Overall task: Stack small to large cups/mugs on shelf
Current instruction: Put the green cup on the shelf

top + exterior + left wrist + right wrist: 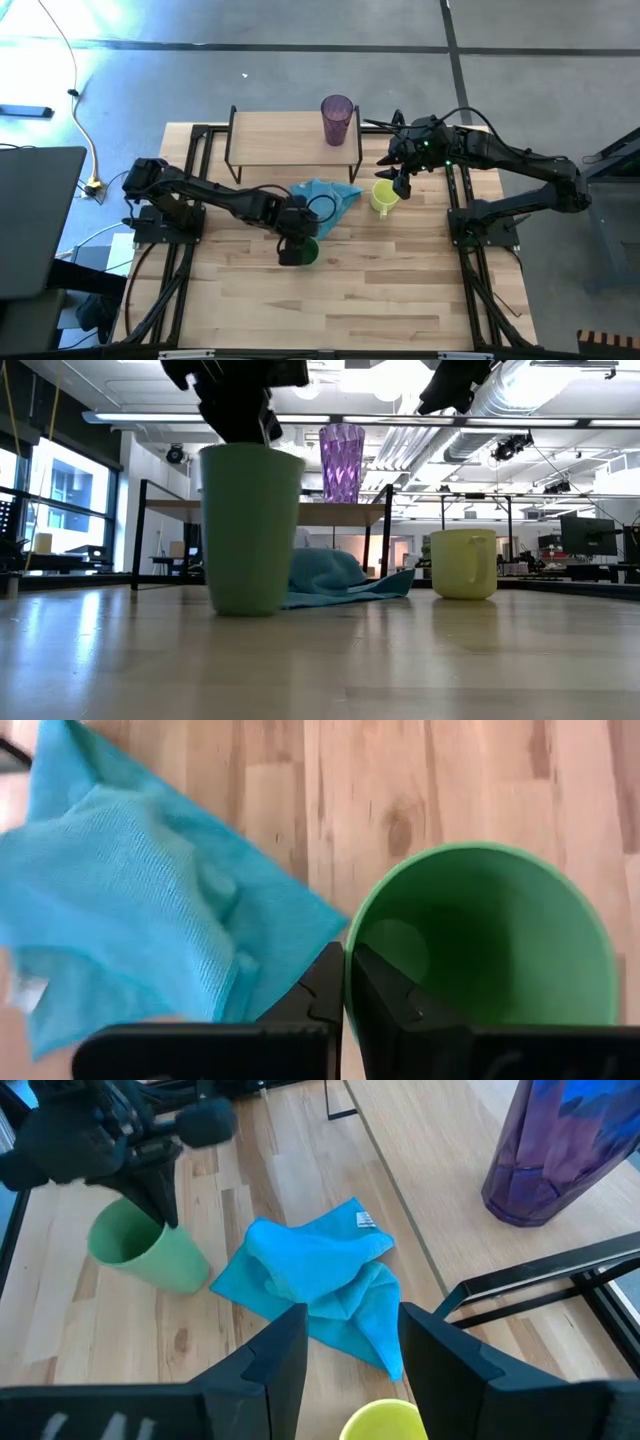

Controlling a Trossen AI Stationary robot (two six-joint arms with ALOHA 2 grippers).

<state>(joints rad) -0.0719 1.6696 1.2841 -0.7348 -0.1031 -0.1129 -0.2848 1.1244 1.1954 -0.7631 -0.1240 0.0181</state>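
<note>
While the right pincer (401,186) hangs spread above the yellow mug (383,196), the left pincer (345,982) pinches the green cup's (480,935) rim on the counter (400,270).

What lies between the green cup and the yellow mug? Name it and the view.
A crumpled light blue cloth lies on the table between the green cup and the yellow mug, clearest in the high view; the low view shows it too.

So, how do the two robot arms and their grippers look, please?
Both arms are dark, nearly black, with jointed segments and thin black cables looping beside them. The left gripper and right gripper each have two flat, angular black fingers. Small green lights glow on the right arm.
</note>
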